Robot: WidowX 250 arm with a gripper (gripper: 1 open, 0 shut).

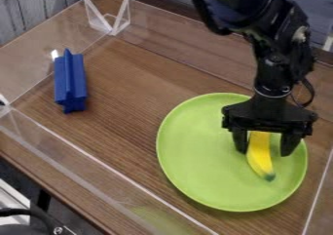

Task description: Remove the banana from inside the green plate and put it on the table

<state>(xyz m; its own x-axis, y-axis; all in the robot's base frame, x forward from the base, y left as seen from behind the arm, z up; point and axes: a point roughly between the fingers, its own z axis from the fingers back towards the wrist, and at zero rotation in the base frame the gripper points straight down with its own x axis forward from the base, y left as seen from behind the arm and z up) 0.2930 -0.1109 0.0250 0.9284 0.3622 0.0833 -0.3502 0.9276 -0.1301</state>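
At the far left the blue block (70, 81) stands on the table (128, 93), well apart from the plate (196, 166); it should come to no harm unless the arm swings wide with the fruit and sets it down there. The wood between block and plate looks the likely landing spot, but a release too close to the plate could leave the banana lying on the rim, because it is long enough to straddle it. The banana (260, 159) lies inside the plate, right of its middle, its upper end beneath the gripper (266, 143) and its lower tip pointing toward the near rim. The gripper's fingers are spread apart, one to each side of that upper end, with no grip made. Closing there would pinch the fruit near one end, so it could pivot or droop when lifted. Should the fingers go too low, they might press on the plate and tip or drag it.
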